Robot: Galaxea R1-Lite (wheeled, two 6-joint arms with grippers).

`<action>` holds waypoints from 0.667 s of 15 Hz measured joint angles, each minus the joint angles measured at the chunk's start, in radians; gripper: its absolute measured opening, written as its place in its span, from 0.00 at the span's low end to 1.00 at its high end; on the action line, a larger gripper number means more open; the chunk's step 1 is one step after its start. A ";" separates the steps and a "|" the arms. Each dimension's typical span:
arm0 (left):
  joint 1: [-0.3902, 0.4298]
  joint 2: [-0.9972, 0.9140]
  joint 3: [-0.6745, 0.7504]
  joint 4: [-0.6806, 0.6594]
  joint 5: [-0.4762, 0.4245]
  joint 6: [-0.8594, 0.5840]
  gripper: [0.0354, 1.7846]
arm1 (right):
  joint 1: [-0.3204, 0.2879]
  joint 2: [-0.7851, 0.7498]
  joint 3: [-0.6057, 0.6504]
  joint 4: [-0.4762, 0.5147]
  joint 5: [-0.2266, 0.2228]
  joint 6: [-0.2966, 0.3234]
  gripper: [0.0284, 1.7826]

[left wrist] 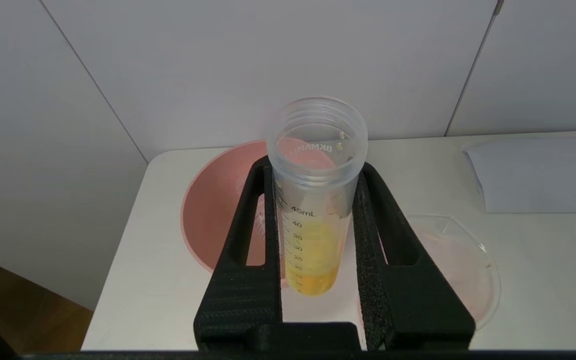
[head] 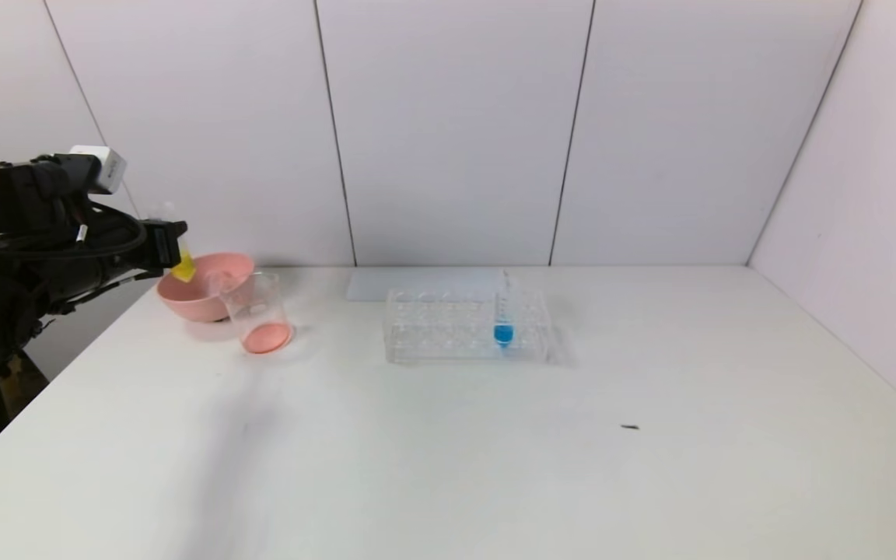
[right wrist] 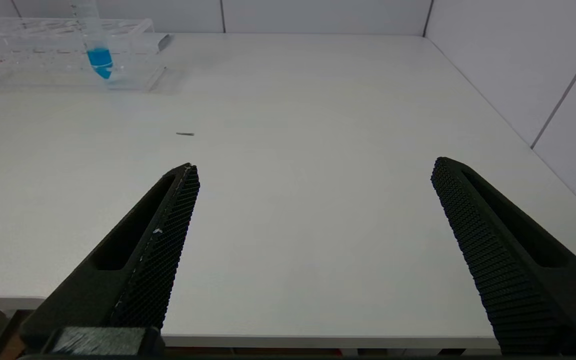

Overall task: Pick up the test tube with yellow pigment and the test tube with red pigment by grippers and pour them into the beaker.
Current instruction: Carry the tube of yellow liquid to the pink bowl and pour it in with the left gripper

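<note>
My left gripper (head: 172, 241) is shut on the test tube with yellow pigment (left wrist: 313, 240), one black finger on each side of it. The tube stands nearly upright, open mouth up, with yellow liquid in its tip (head: 183, 268). It hangs above the table by the pink bowl's left rim, left of the beaker (head: 257, 311). The clear beaker (left wrist: 468, 240) holds a thin layer of pinkish-red liquid. The test tube with red pigment is out of view. My right gripper (right wrist: 314, 165) stands open and empty over the table's front edge.
A pink bowl (head: 199, 299) sits just behind the beaker. A clear tube rack (head: 448, 327) in mid-table holds a tube with blue liquid (head: 503, 330). A white sheet (head: 417, 284) lies behind the rack. A small dark speck (head: 630, 427) lies toward the front right.
</note>
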 joint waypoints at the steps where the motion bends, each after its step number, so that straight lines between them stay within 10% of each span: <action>1: 0.000 0.006 0.006 -0.018 0.000 0.002 0.23 | 0.000 0.000 0.000 0.000 0.000 0.000 0.95; 10: -0.001 0.040 0.009 -0.046 -0.004 0.013 0.23 | 0.000 0.000 0.000 0.000 0.000 0.000 0.95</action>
